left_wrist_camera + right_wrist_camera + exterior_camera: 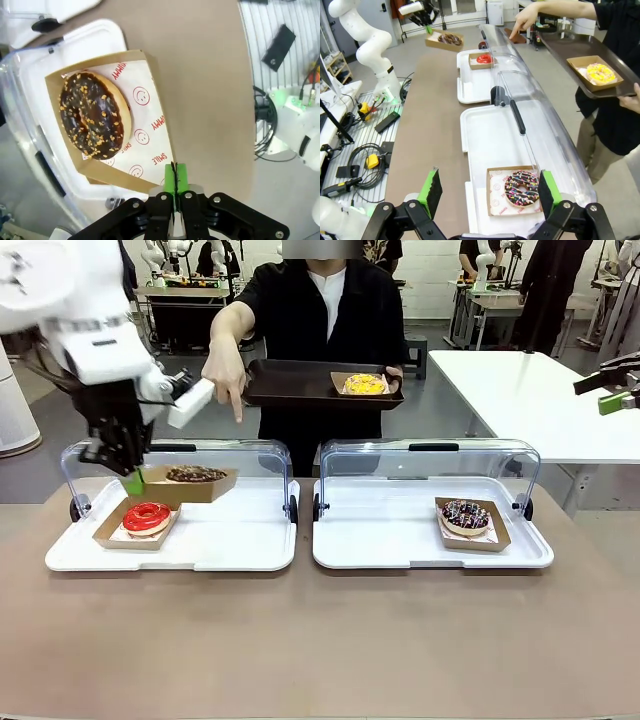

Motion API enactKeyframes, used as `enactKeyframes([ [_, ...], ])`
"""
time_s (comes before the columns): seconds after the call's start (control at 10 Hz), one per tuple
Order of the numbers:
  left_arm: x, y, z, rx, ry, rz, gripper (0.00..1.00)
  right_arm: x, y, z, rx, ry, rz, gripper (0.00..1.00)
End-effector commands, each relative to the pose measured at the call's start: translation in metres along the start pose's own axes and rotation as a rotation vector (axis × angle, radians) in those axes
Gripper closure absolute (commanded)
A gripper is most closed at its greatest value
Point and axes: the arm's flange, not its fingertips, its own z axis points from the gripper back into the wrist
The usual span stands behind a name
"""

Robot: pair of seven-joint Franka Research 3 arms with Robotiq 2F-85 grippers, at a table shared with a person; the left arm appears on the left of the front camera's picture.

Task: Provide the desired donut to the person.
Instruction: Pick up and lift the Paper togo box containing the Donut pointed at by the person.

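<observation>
Left gripper (133,483) clamped on cardboard boat (190,492) corner, chocolate donut (195,474) aloft; person's (320,315) brown tray (295,385) beyond, toward robot's right.

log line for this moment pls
left gripper shut on brown paper tray of chocolate nut donut, held in air | right gripper open | person's hand pointing down
</observation>
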Motion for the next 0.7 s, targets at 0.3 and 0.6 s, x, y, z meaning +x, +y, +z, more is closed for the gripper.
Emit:
enactKeyframes([
  [0.3,-0.013,-0.004,0.101,0.160,-0.040,0.080,1.00,0.002,0.000,-0.001,-0.003,-0.009,0.003,0.00],
  [0.6,-0.025,0.030,0.109,0.167,-0.063,0.104,1.00,0.002,0.000,-0.001,-0.003,-0.009,0.003,0.00],
])
